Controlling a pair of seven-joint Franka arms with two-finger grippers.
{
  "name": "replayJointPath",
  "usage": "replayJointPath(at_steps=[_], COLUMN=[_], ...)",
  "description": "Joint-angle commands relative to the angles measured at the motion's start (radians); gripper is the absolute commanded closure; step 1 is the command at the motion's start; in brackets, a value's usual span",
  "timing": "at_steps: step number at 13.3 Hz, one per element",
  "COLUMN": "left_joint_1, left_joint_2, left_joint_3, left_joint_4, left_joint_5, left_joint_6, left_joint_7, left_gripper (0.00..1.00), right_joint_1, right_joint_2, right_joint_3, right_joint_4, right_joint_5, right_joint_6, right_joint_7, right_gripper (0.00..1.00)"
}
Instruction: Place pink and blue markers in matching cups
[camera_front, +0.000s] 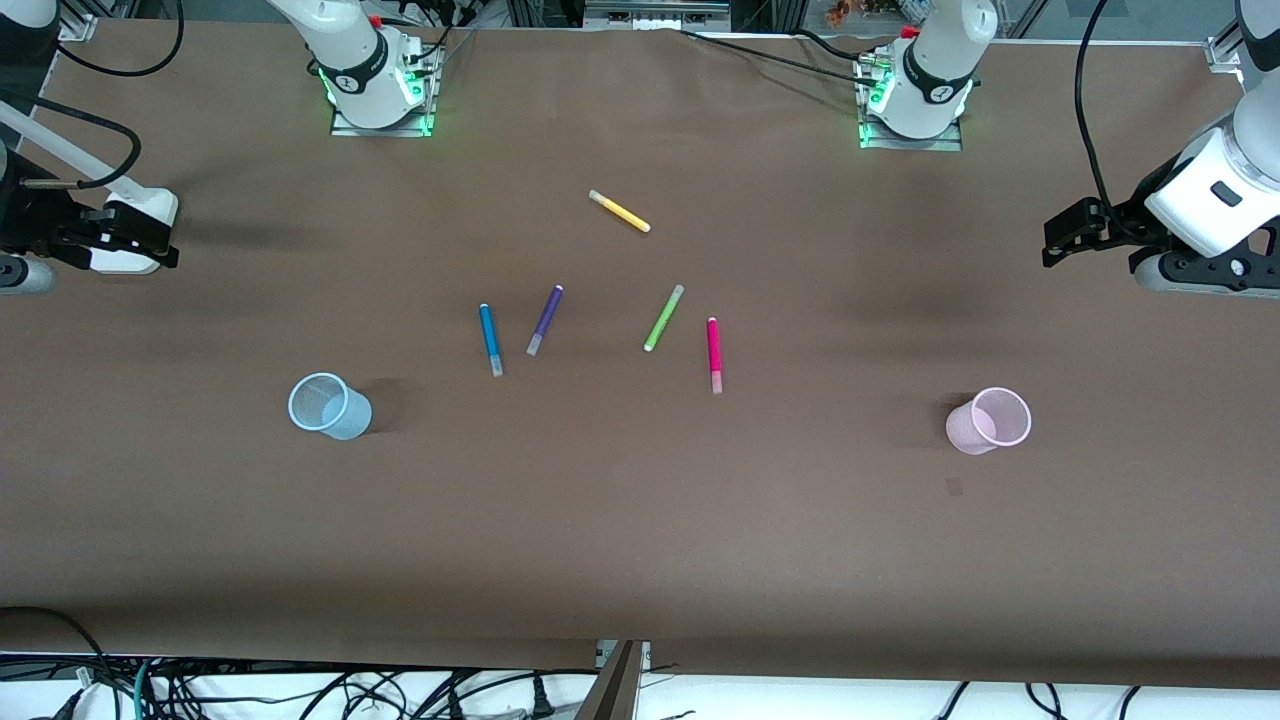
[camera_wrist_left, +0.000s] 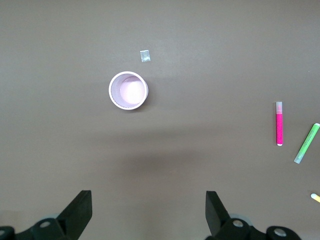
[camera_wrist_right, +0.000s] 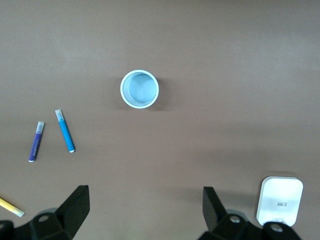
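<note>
Nothing grasped yet: we see left gripper (camera_wrist_left: 148, 215) and right gripper (camera_wrist_right: 145, 212) spread wide (both waiting at frame edges); next, descend on pink marker (camera_front: 714, 354), frame centre.

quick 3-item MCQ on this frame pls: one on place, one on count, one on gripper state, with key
1. Where does the slim magenta-pink felt-tip marker lie?
A. in the translucent light pink plastic cup
B. on the table beside the lime-green marker
C. in a gripper

2. How many markers lie on the table?
A. three
B. four
C. five

3. How is the left gripper?
A. open, holding nothing
B. shut on a cup
C. shut on a marker

Key: 1 B, it lies flat next to the green one, the cup standing apart; 2 C, blue, purple, yellow, green, pink; 3 A, the left wrist view shows fingers spread with bare table between.
</note>
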Motion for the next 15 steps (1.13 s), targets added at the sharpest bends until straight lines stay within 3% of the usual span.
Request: replayJointPath(at_steps=[1,6,9,15], left_joint_1=[0.002,0.002,0.002,0.002], left_joint_2=[-0.016,-0.016,-0.016,0.004], left_joint_3=[0.0,0.0,0.0,0.0], left_joint_4=[-0.015,-0.017,-0.017,-0.001], left_joint_5=[-0.016,-0.016,-0.016,-0.016], left_joint_6=[0.001,-0.001,0.001,-0.001], left_joint_7=[-0.002,0.0,0.0,0.013], left_gripper=[0.0,0.0,0.0,0.0], right_joint_1=[0.009,0.013,0.073,0.212], right_joint_2=[0.016,0.042,0.075,0.251], right_joint_3=[-0.009,-0.006,-0.006,-0.006], right_joint_4=[0.023,0.025,0.023,0.023], right_joint_5=[-0.006,-0.002,-0.012,-0.018], right_joint_6=[-0.006,0.021,0.061,0.168], right_joint_7=[0.0,0.001,0.006,0.006], right_gripper=[0.0,0.0,0.0,0.0])
